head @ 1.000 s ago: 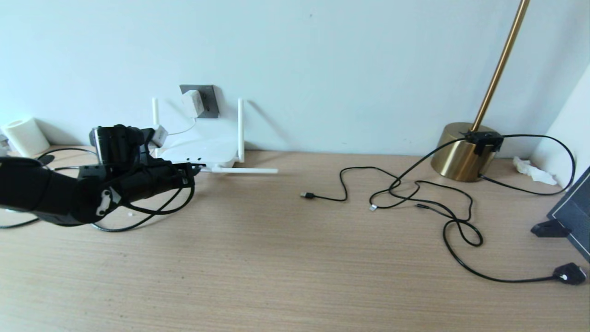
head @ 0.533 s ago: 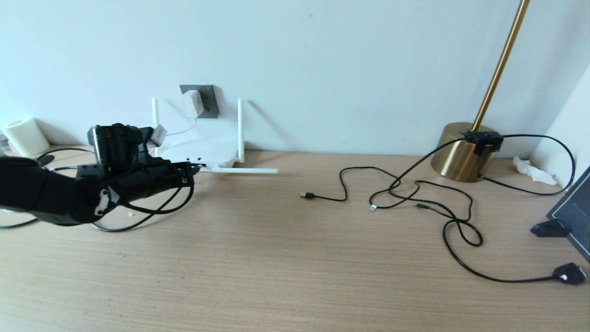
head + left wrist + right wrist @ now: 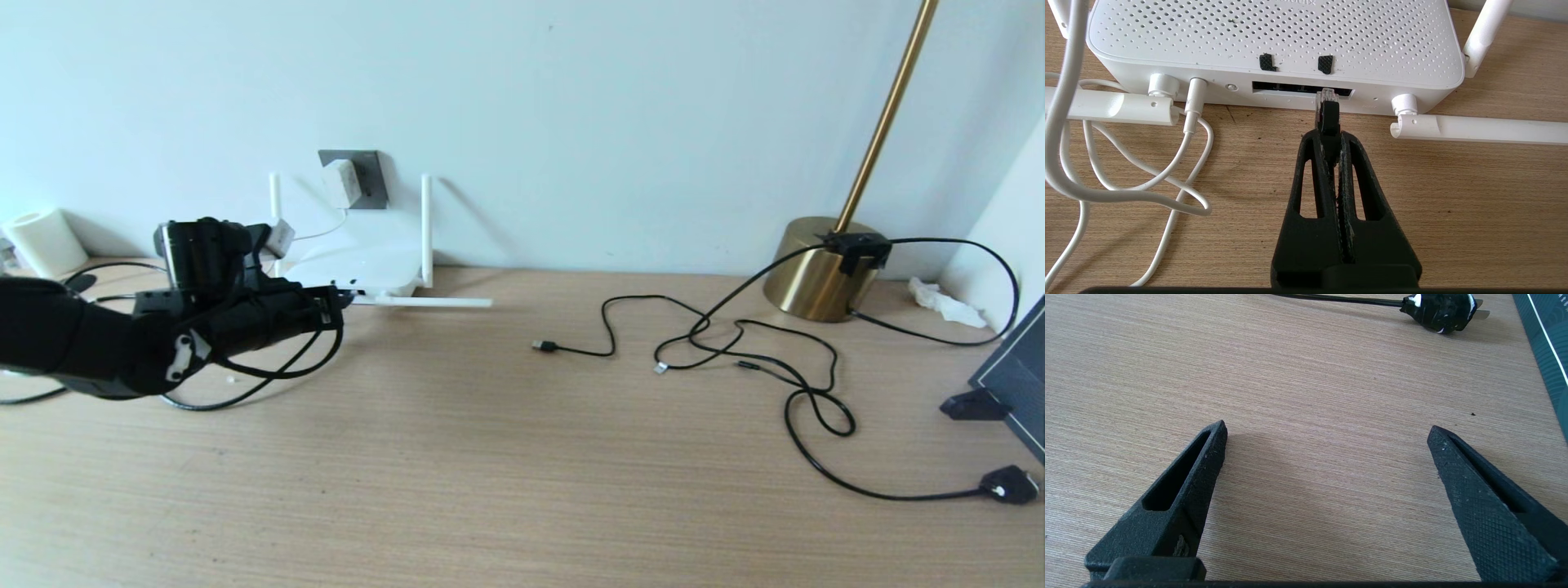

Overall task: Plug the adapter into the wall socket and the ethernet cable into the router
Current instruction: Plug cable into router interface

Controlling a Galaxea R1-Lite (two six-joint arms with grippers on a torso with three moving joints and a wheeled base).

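Black left gripper [image 3: 1329, 136] levels ethernet cable [image 3: 1327, 107] at router [image 3: 1274, 36].

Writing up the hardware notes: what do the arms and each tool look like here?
Both are matte black. The left tool has two tapered fingers with long slot cutouts and scuffed, whitish inner edges; the left arm is bulky, with a boxy black module on top. The right tool has the same wedge fingers, one with a cross-hatched pad.

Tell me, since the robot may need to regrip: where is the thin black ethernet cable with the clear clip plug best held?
Grip the black ethernet cable on its black boot just behind the clear plug, coming from the desk side opposite the flat white router. The plug points at the port slot, so a rear pinch pushes straight in. The left gripper holds it so.
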